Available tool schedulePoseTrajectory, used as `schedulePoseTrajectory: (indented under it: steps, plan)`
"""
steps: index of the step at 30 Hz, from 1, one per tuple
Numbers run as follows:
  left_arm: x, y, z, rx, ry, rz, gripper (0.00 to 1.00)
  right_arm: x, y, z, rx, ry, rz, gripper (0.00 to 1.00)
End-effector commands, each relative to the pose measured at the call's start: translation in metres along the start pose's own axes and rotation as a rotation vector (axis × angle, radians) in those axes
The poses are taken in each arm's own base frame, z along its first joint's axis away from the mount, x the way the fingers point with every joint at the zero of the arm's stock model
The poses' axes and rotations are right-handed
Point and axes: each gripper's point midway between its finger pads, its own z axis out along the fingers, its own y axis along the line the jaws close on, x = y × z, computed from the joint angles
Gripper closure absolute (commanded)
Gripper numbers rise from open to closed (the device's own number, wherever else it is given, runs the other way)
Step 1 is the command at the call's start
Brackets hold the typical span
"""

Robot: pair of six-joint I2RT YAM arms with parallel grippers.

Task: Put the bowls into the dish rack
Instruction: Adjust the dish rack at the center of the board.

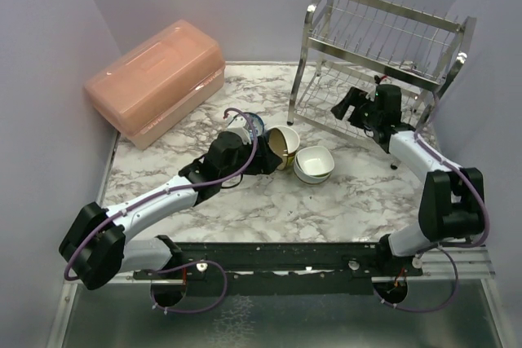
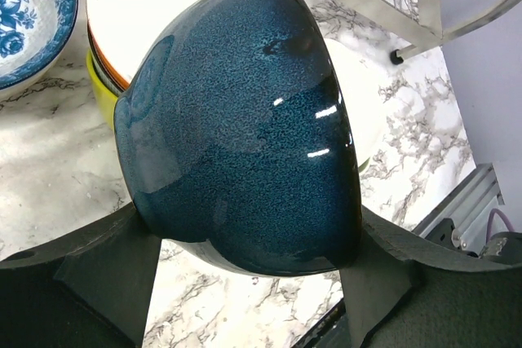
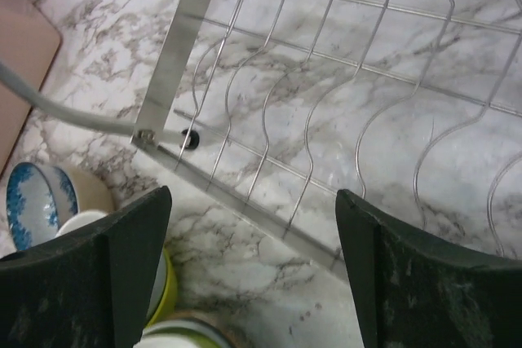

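Left gripper (image 2: pixel 249 250): jaws spread wide and clamped on a dark teal bowl (image 2: pixel 245 120) tipped on its side, pads on opposite walls. It does not touch the table (image 1: pixel 245 209). It is just beside the stacked bowls (image 1: pixel 314 163) and the patterned bowl (image 2: pixel 24 22), apart from the dish rack (image 1: pixel 383 38).

Right gripper (image 3: pixel 253 270): wide open, empty, over the rack's lower shelf.

The bowl looks glazed, rigid, fairly heavy and easily chipped. The slick curve may slip, so a hold across the rim seems surer.
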Motion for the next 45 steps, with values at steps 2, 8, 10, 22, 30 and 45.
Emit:
schedulePoseTrajectory:
  steps: [2, 8, 10, 22, 30, 45]
  plan:
    - [-0.034, -0.024, 0.0, 0.068, -0.093, 0.019, 1.0, -0.005, -0.005, 0.041, 0.017, 0.049, -0.03, 0.17]
    - [-0.031, -0.025, -0.001, 0.074, -0.08, 0.028, 1.0, 0.003, -0.013, 0.067, 0.045, 0.13, -0.047, 0.19]
    - [-0.032, -0.025, -0.002, 0.074, -0.082, 0.031, 1.0, 0.01, -0.014, 0.07, 0.034, 0.163, -0.041, 0.2]
    - [-0.056, -0.04, -0.02, 0.111, -0.161, 0.035, 1.0, 0.072, 0.003, 0.058, -0.136, 0.357, 0.05, 0.43]
    - [-0.066, -0.045, -0.03, 0.129, -0.205, 0.023, 1.0, 0.087, 0.018, 0.039, -0.203, 0.394, 0.081, 0.45]
    - [-0.069, -0.046, -0.037, 0.133, -0.232, 0.025, 1.0, 0.106, 0.047, 0.001, -0.356, 0.489, 0.09, 0.46]
